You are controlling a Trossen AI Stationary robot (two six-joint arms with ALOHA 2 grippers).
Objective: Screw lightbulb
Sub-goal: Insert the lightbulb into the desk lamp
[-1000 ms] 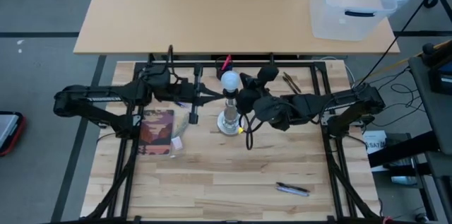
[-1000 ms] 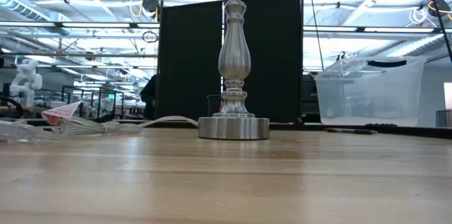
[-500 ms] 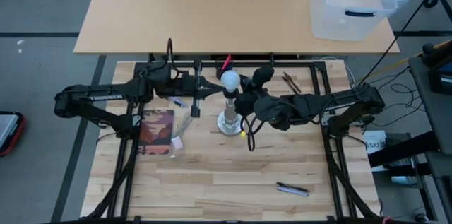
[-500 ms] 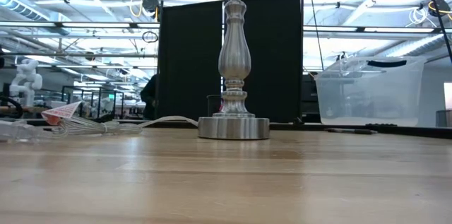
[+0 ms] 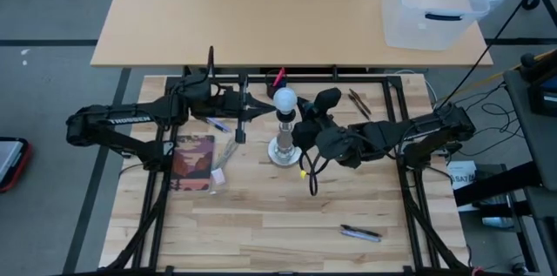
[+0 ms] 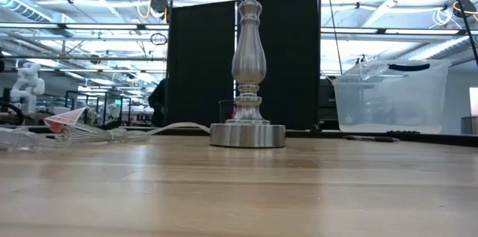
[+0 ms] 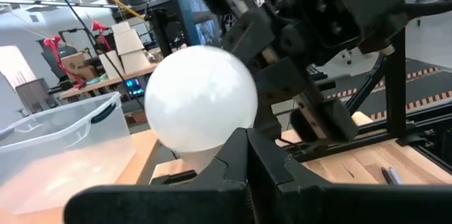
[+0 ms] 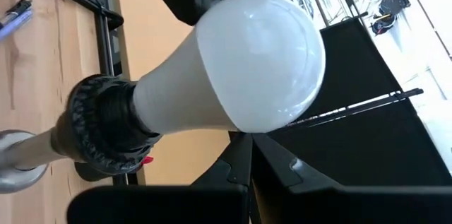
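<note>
A: Item one, left gripper (image 5: 252, 107); state of the fingers (image 7: 240, 174)?

B: Pressed together with nothing between them; tip just beside the small frosted white lightbulb with a round globe (image 5: 284, 98), on its left in the high view; whether it touches the globe I cannot tell.

A: Item two, right gripper (image 5: 300, 133)?

B: Fingers (image 8: 244, 164) likewise drawn together and empty; it sits just to the right of the stand, close below the bulb; the dark arm runs off to the right.

A: Item three, the lightbulb's place?

B: Upright at the top of the silvery turned-metal socket stand with a round disc foot (image 6: 247, 134); its neck sits in a black ribbed collar (image 8: 106, 128); no fingers hold it.

A: The stand's place?

B: On the pale wooden plank surface (image 5: 261, 215), toward the far middle; a white cord (image 6: 160, 128) trails from its foot.

A: Remaining stock?

B: A reddish-brown flat packet in clear wrap (image 5: 193, 159) left of the stand; a dark pen (image 5: 360, 233) near the front right; a clear plastic storage bin (image 5: 433, 2) on the tan tabletop (image 5: 244, 10) beyond.
</note>
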